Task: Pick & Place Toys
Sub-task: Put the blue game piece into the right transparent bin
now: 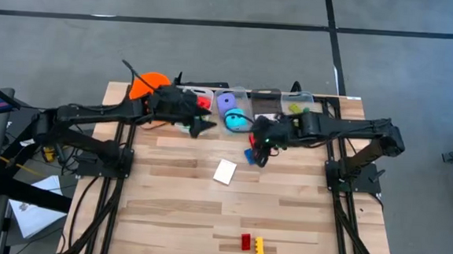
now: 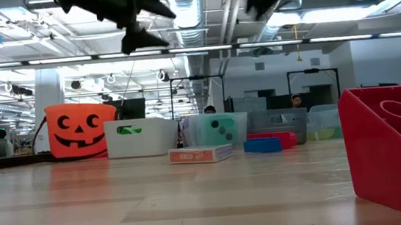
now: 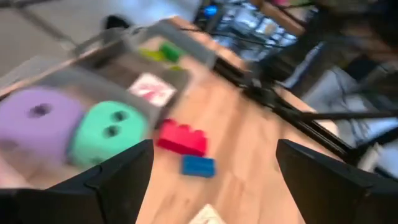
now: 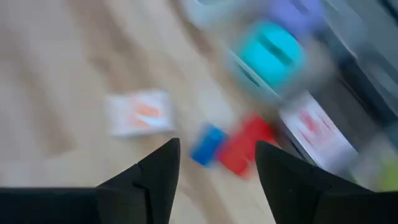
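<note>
The left gripper [image 1: 207, 127] hangs above the table near the bins at the far edge, its fingers [image 3: 118, 177] spread wide and empty. The right gripper [image 1: 258, 156] hovers above a blue brick [image 1: 249, 154] and a red brick [image 3: 181, 137] lying side by side on the wood; its fingers [image 4: 158, 174] stand apart with nothing between them. A red-and-white card [image 1: 224, 172] lies flat nearby. A teal die [image 1: 235, 120] and a purple die [image 1: 227, 103] sit in a clear bin [image 3: 134, 56]. Another red brick [image 1: 245, 241] and a yellow brick [image 1: 259, 246] rest at the near edge.
</note>
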